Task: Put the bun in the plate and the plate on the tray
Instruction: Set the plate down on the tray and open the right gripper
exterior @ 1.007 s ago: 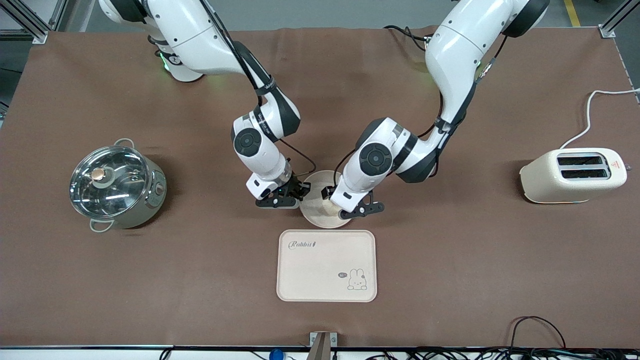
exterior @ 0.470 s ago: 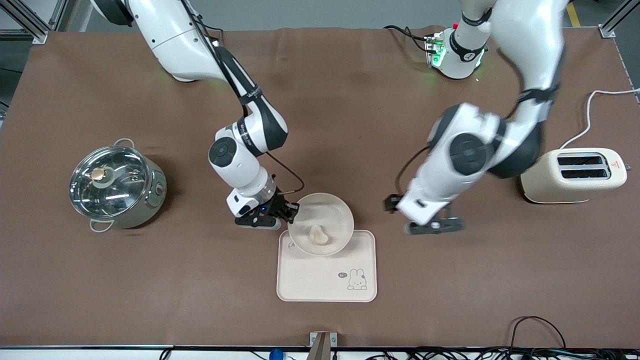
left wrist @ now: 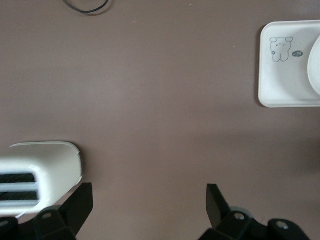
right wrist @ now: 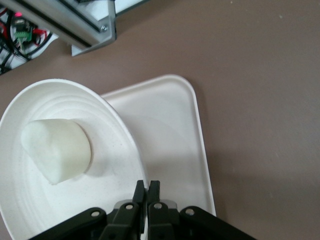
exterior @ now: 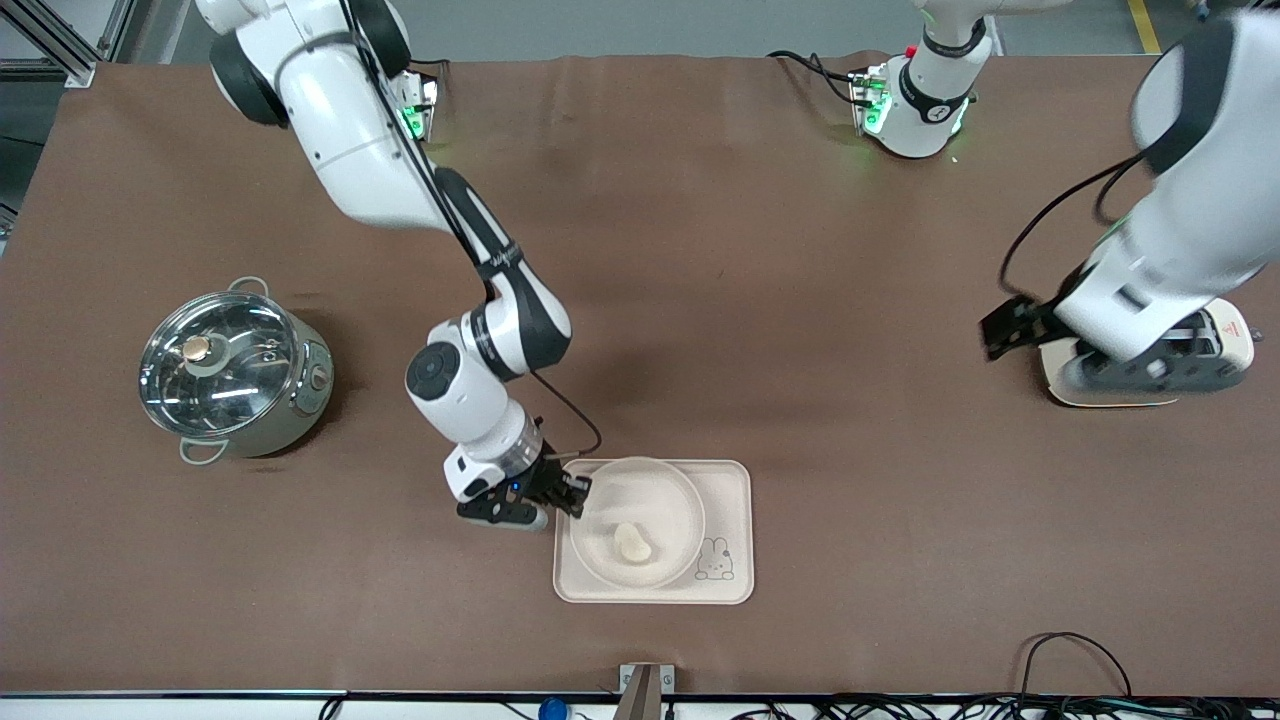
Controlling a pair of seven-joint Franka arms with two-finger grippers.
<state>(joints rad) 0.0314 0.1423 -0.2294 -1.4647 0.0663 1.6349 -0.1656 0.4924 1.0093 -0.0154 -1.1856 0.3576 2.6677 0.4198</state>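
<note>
Toaster (exterior: 1140, 352) under my wide-open left gripper (exterior: 1120, 350); right gripper (exterior: 572, 492) pinching plate (exterior: 640, 520), bun (exterior: 632, 541) inside, now over tray (exterior: 735, 590).

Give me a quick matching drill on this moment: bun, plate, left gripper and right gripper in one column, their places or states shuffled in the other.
Things:
1. bun
2. plate
3. left gripper
4. right gripper

Places or states:
A. open, over the toaster
B. shut on the plate's rim
C. lying in the plate
D. over the tray, covering its script

Pairs: 1-C, 2-D, 3-A, 4-B
</note>
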